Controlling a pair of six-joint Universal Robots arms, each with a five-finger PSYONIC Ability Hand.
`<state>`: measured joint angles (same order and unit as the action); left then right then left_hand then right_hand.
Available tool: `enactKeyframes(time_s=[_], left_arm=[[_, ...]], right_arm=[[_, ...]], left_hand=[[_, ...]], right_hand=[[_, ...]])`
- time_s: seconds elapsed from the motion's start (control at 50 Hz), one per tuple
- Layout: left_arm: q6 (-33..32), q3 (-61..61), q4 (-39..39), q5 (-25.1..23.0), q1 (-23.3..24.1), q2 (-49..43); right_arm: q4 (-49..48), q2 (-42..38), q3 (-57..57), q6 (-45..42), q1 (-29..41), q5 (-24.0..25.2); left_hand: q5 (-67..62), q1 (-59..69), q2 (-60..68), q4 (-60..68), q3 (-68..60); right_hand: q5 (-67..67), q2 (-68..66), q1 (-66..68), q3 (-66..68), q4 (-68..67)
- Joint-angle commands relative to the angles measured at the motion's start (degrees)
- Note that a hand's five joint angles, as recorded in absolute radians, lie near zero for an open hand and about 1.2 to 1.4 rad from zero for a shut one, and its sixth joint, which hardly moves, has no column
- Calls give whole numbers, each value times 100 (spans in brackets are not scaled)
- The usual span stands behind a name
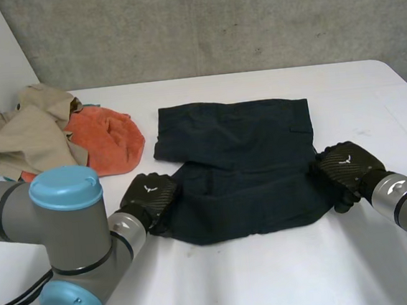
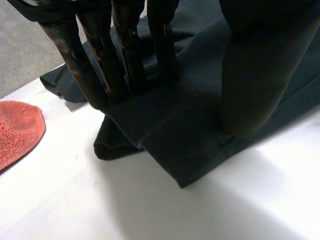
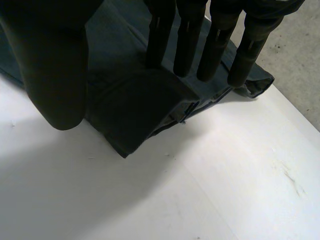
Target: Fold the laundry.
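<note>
Dark shorts lie folded in the middle of the white table. My left hand rests on their near left edge. In the left wrist view its straight fingers press down on the cloth, with the thumb set down apart from them near the hem. My right hand is at the shorts' right edge. In the right wrist view its straight fingers touch the cloth behind a folded-over flap, and the thumb stands on the flap's other side. Neither hand pinches the cloth.
An orange towel and a crumpled beige garment lie piled at the back left, the towel close to my left hand. A grey wall runs behind the table's far edge. Bare table lies in front of the shorts and to their right.
</note>
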<state>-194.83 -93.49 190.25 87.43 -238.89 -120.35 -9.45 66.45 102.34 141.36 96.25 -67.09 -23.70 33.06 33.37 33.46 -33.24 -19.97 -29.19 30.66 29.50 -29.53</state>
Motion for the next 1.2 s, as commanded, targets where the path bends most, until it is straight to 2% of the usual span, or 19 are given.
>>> enactKeyframes(time_s=[0.02,0.06,0.1,0.14,0.22,0.36,0.44,0.5,0.52,0.54,0.6,0.64,0.72,0.8,0.9,0.94,1.02,1.06,1.2], left_arm=[[-222,181,284,2,9,-322],[-275,208,337,2,9,-375],[-380,252,381,2,0,-445],[-442,261,390,2,0,-446],[-495,269,398,80,-17,-297],[-442,-29,162,353,-9,1056],[-460,-301,-680,344,88,1952],[-486,-398,-1935,327,255,2612],[-495,-416,-2209,318,316,2717],[-503,-477,-2925,301,482,2884],[-512,-548,-3913,239,790,2999],[-512,-522,-4408,186,1063,3009],[-512,-399,-4050,195,1196,2886],[-512,-197,-3049,204,1117,2596],[-538,250,-1548,195,433,1772],[-582,462,-1203,204,273,1472],[-907,1191,-560,213,176,550],[-1135,1742,-376,213,97,-29],[-1409,3053,-296,160,-87,-1304]], right_arm=[[-250,-212,-82,-21,0,-15],[-268,-229,-117,-21,8,-24],[-303,-229,-144,6,8,-33],[-355,-221,-153,14,26,-59],[-338,-186,-135,-3,0,-94],[82,332,-12,-82,-18,-94],[1267,1131,-73,-354,-53,-85],[2603,1896,-135,-907,-97,-77],[2945,2063,-144,-1082,-141,-76],[3593,2395,-153,-1511,-306,-76],[4692,2862,-57,-2380,-780,11],[5030,2908,-47,-2674,-949,20],[5050,2900,58,-2772,-1038,46],[4357,2637,15,-2123,-1011,117],[3093,1803,-423,-990,-705,64],[2819,1626,-547,-751,-538,-14],[2071,994,-943,-355,-142,-550],[1658,537,-1268,-250,95,-989],[929,-789,-2391,-284,746,-1737]], left_hand=[[-1518,1583,1552,1542,-1564],[-1788,1852,1821,1812,-1834],[-3547,3612,3581,3571,-3593],[-4625,4689,4658,4649,-4671],[-4630,4694,4663,4654,-4676],[-4630,4694,4663,4654,-4676],[-4630,4694,4663,4654,-4676],[-4630,4694,4663,4654,-4676],[-4630,4694,4663,4654,-4676],[-4630,4694,4663,4654,-4676],[-4630,4694,4663,4654,-4676],[-4630,4694,4663,4654,-4676],[-4630,4694,4663,4654,-4676],[-4630,4694,4663,4654,-4676],[-4630,4694,4663,4654,-4676],[-4630,4694,4663,4654,-4676],[-4630,4694,4663,4654,-4676],[-4630,4694,4663,4654,-4676],[-4630,4694,4663,4654,-4676]], right_hand=[[-1407,-1485,1338,1454,-1451],[-1727,-1805,1658,1774,-1771],[-3554,-3632,3485,3601,-3598],[-4998,-5076,4929,5045,-5042],[-5003,-5081,4934,5050,-5047],[-5003,-5081,4934,5050,-5047],[-5003,-5081,4934,5050,-5047],[-5003,-5081,4934,5050,-5047],[-5003,-5081,4934,5050,-5047],[-5003,-5081,4934,5050,-5047],[-5003,-5081,4934,5050,-5047],[-5003,-5081,4934,5050,-5047],[-5003,-5081,4934,5050,-5047],[-5003,-5081,4934,5050,-5047],[-5003,-5081,4934,5050,-5047],[-5003,-5081,4934,5050,-5047],[-5003,-5081,4934,5050,-5047],[-5003,-5081,4934,5050,-5047],[-5003,-5081,4934,5050,-5047]])
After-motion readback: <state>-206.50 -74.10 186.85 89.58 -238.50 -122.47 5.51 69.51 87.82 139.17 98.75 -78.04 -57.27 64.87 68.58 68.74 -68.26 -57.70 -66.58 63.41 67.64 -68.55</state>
